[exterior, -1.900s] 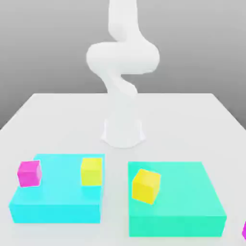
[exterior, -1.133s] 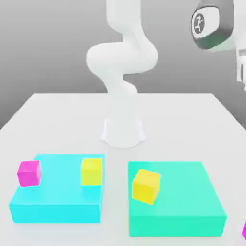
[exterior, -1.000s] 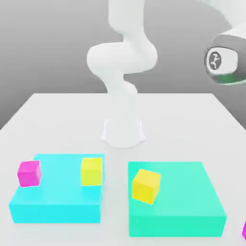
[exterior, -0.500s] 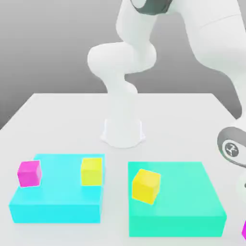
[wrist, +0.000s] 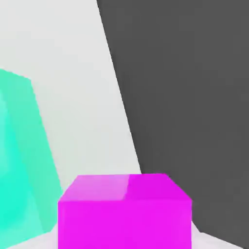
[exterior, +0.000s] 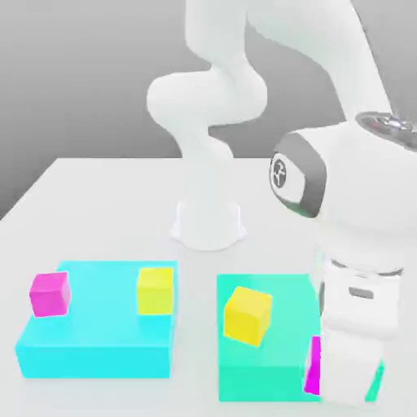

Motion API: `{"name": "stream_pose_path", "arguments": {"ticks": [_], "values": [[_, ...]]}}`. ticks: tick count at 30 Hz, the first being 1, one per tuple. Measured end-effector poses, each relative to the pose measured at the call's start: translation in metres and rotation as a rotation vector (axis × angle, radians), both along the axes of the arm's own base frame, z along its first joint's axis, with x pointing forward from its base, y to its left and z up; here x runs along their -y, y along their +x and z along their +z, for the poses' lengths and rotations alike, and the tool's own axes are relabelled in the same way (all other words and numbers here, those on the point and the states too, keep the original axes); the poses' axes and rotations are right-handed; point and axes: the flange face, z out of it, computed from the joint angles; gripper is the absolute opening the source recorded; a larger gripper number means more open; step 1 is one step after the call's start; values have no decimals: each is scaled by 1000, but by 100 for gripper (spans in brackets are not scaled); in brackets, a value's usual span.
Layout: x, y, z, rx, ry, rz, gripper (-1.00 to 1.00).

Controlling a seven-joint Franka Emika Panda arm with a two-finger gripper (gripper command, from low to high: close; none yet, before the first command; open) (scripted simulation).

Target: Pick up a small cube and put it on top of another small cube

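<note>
Small magenta cube (wrist: 124, 221) in the gripper (exterior: 350, 366), near the green block (exterior: 285, 309).

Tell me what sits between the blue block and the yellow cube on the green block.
Only bare table, seen in the exterior view.

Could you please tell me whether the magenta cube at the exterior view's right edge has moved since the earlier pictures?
Yes, that magenta cube has moved toward the exterior view's left, now overlapping the green block in view.
</note>
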Motion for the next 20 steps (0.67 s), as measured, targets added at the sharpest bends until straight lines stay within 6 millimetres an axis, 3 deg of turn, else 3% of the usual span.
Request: {"name": "stream_pose_path", "arguments": {"ticks": [3, 5, 7, 9, 11, 12, 17, 18, 20], "values": [[79, -15, 18, 10, -3, -193, -100], [156, -36, 29, 16, 3, -383, -100], [238, -77, 41, 21, 19, -610, -100], [294, -126, 50, 22, 55, -815, -100], [323, -165, 49, 18, 94, -952, -100], [328, -173, 43, 16, 106, -981, -100], [334, -181, -6, 16, 116, -1011, -100], [334, -182, -13, 16, 113, -1012, 100], [335, -183, -13, 16, 113, -1016, 100]]}}
